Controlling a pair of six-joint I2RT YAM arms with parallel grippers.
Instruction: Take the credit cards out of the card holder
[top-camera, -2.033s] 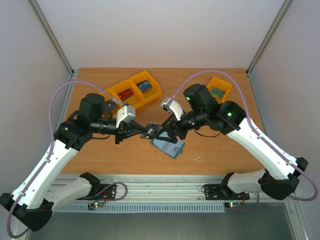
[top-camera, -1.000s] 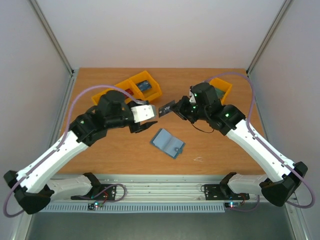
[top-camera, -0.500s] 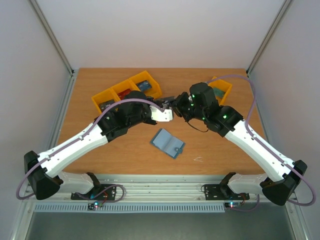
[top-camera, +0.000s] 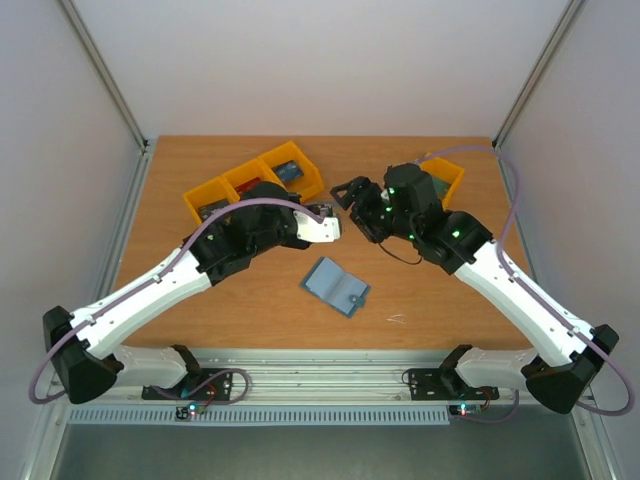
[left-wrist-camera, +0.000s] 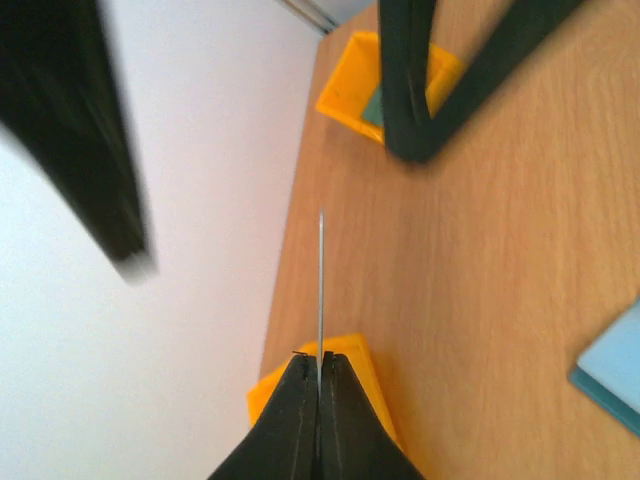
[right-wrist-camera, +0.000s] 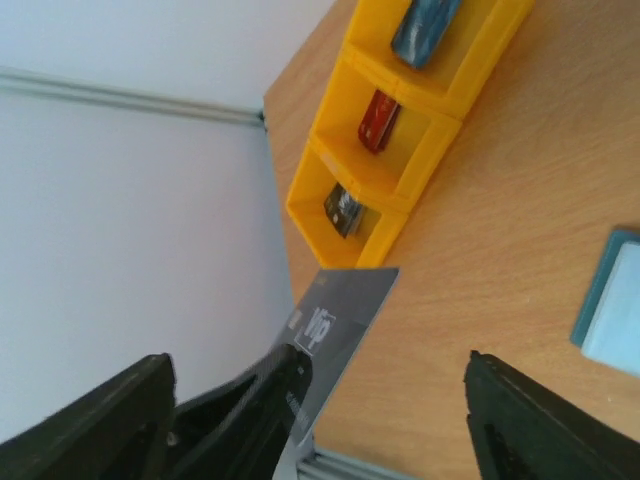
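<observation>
A dark grey credit card (right-wrist-camera: 345, 318) marked "VIP" hangs in the air, and my left gripper (left-wrist-camera: 319, 358) is shut on its lower end. In the left wrist view this card (left-wrist-camera: 320, 285) shows edge-on as a thin line. My right gripper (right-wrist-camera: 320, 362) stands open around it, fingers well apart and off the card. From above, the left gripper (top-camera: 335, 212) and right gripper (top-camera: 352, 193) meet over the table's middle. The blue-teal card holder (top-camera: 335, 286) lies open on the wood below them, also at the right edge for the right wrist (right-wrist-camera: 610, 300).
An orange three-part bin (top-camera: 255, 180) stands at the back left; it holds a blue card (right-wrist-camera: 425, 25), a red card (right-wrist-camera: 380, 118) and a dark card (right-wrist-camera: 343, 210). A single orange bin (top-camera: 440, 180) sits at the back right.
My left arm swung right and its gripper closed on the grey card. The right gripper, which held that card before, has opened and let it go.
</observation>
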